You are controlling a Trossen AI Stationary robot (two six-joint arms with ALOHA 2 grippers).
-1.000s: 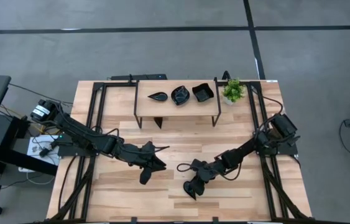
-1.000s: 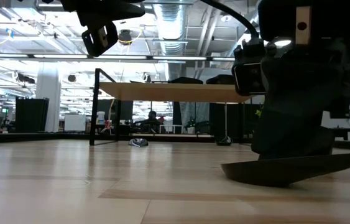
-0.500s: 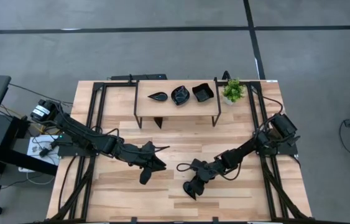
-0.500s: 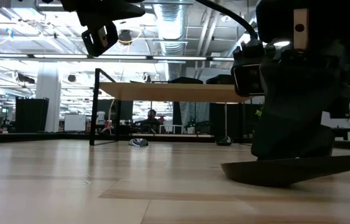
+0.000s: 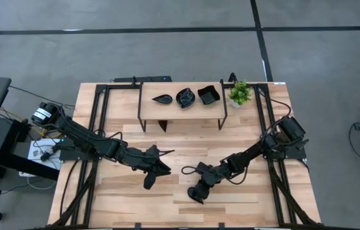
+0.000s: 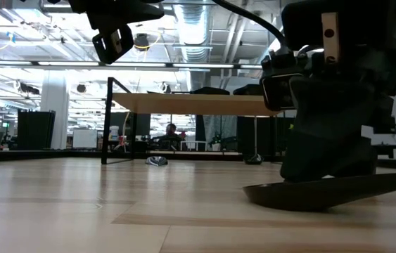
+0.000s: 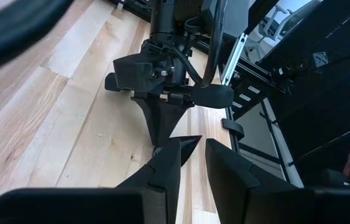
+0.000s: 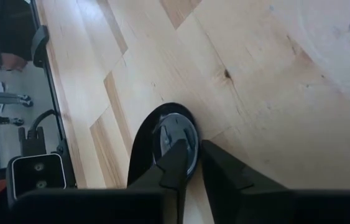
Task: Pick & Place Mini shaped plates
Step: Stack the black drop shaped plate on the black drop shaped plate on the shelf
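My right tool [image 8: 189,163] has narrowed onto the black plate's [image 8: 162,140] rim beneath it, on the surface [image 8: 274,81]; fingers nearly together.

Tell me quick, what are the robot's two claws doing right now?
Left gripper: empty, hanging above the table, fingers slightly apart.
Right gripper: down at the table, fingers pinching the rim of a black plate.

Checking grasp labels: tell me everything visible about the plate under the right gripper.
The plate is small, glossy and black, rounded in the right wrist view, and looks glazed. It lies flat and shallow on the wooden table near its front edge, right of centre. The right gripper is down on it, its fingers straddling the rim with little gap between them. Whether it has left the table cannot be told.
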